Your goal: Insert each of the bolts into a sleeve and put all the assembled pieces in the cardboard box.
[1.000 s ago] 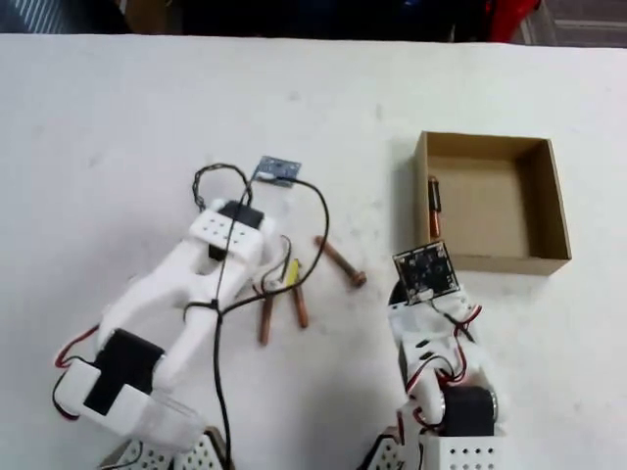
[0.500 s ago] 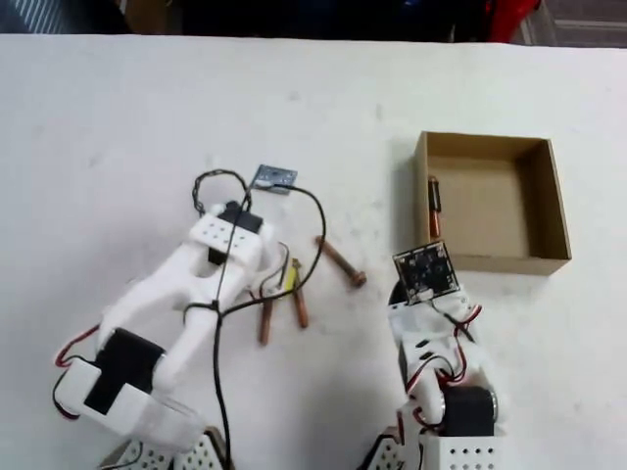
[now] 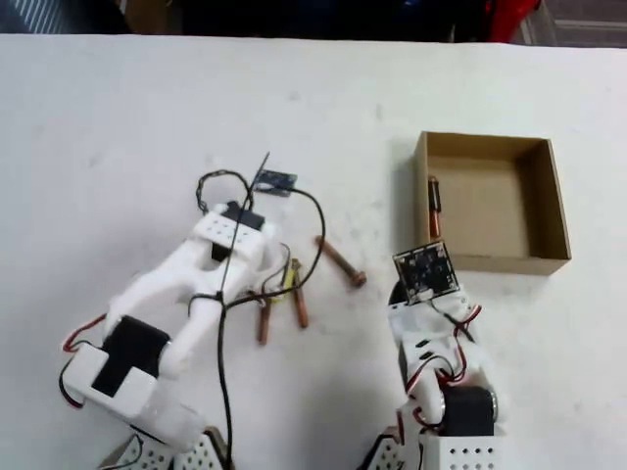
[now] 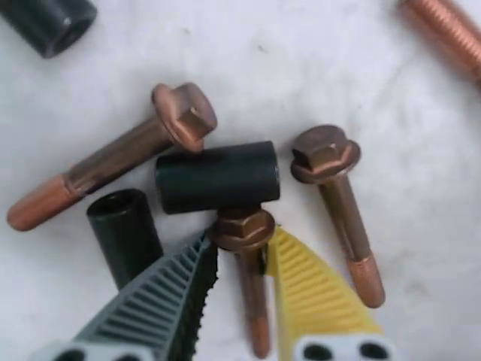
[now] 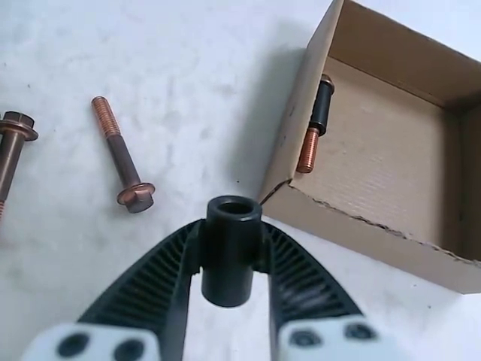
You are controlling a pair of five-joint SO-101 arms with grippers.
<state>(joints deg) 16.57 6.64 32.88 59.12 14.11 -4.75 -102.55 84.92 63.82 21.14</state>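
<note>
White table (image 3: 147,108): one assembled piece (image 3: 434,208) lies in cardboard box (image 3: 554,211). Right gripper (image 5: 229,237) clamps a sleeve (image 5: 229,259) near the box. Left gripper (image 4: 240,242), jaws slightly apart, straddles a bolt (image 4: 253,301), no grip yet. Other bolts (image 4: 113,162) and sleeves (image 4: 218,177) lie unassembled.

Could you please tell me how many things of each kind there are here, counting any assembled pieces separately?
Loose bolts: 4
Loose sleeves: 4, one of them held in the right gripper
Assembled piece, lying in the box: 1
Cardboard box: 1
Total: 10
</note>
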